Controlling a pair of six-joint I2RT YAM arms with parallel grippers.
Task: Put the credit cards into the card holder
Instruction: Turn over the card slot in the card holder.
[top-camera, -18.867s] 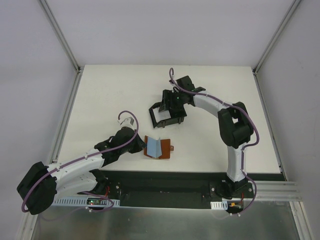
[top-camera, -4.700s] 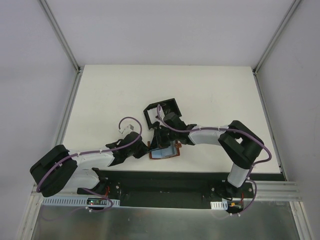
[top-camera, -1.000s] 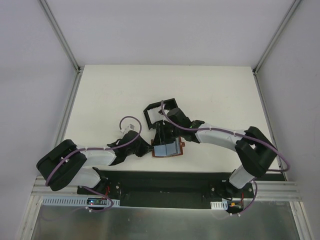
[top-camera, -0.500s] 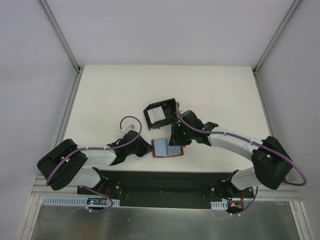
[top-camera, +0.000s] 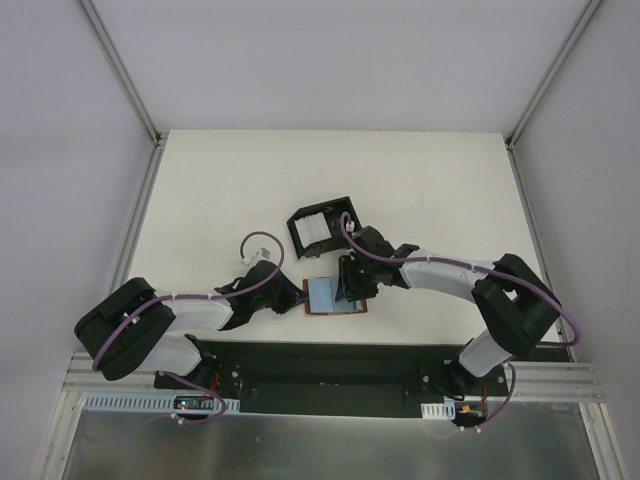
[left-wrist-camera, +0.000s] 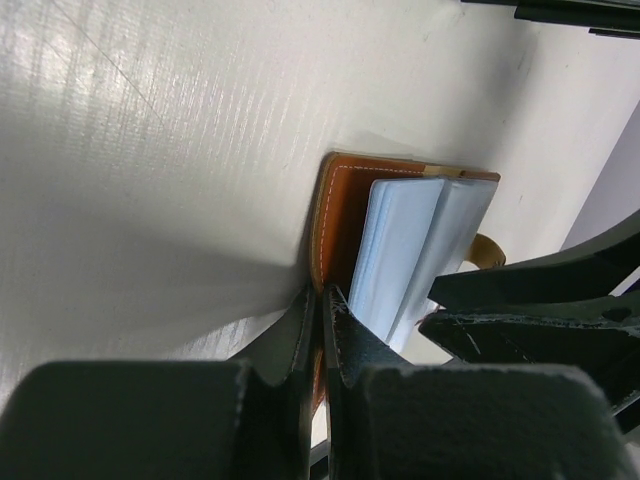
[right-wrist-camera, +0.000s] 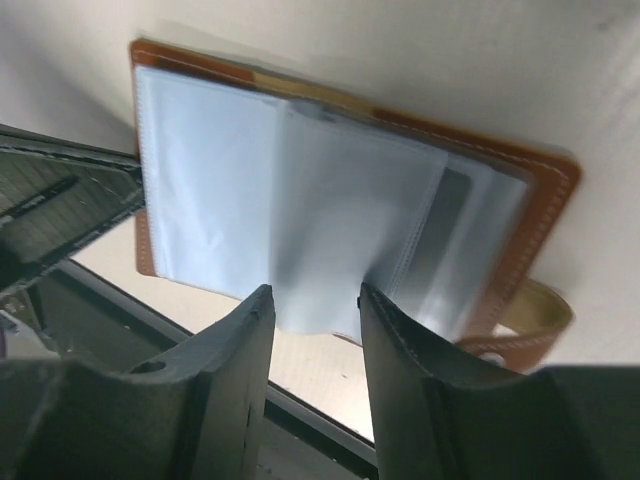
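Bench (top-camera: 220, 190): white; it fills the middle of the top view.
Right arm (top-camera: 450, 275): comes in from the lower right, bends low and reaches left to the middle. Its right jaws hang over the card holder. They are released and stand apart, with a pale plastic sleeve in the gap.
Left arm (top-camera: 190, 312): lies low across the lower left, stretched to the right. Its left jaws are clenched on the card holder's brown edge.
Black box: just above the middle, near the card holder but apart, with something white inside.
Card holder: brown, lying open, lower middle.
Plastic sleeves (top-camera: 322, 293): pale blue, in the open card holder.
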